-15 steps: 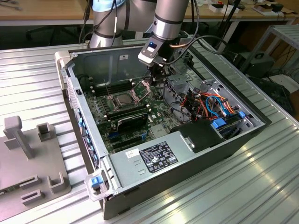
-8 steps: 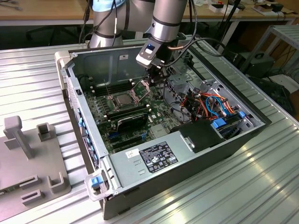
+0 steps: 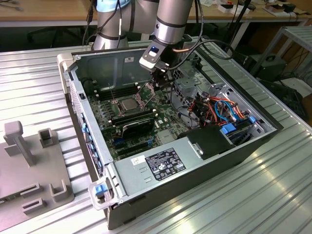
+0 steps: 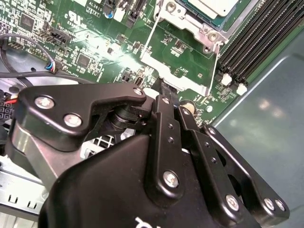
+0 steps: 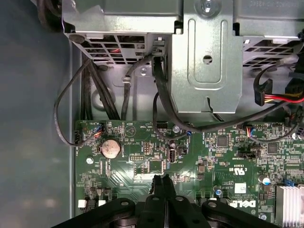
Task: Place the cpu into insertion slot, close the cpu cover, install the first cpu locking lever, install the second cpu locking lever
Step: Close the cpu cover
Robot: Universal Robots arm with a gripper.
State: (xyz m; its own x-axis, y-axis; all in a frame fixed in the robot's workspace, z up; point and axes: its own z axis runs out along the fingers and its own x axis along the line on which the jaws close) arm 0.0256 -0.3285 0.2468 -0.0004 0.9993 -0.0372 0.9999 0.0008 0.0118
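Open black desktop computer case [image 3: 204,187] lies on the ribbed metal tabletop [image 3: 278,185], its green circuit board [image 3: 163,113] exposed. The small flat square cpu with a silvery-grey metal top [image 3: 127,104] sits in the square, metal-edged insertion slot [image 4: 176,18], just left of centre in the exterior view; placement is judged done.

The thin silvery-brown metal cpu cover frame [image 4: 176,79] stands raised on its hinge, clear of the chip, with board showing through its window. The slot is therefore not yet closed. Two thin wire locking levers [image 4: 151,38] stand unlatched beside it, which I judge is what leaves the cover free to swing.

The black tool [image 4: 164,91] hangs from the grey arm [image 3: 170,19] at upper centre of the exterior view. Its fingers are pressed together with nothing seen between them, and the tips are right at the cover's free edge; contact cannot be confirmed. This is judged a pushing posture rather than a grasp.
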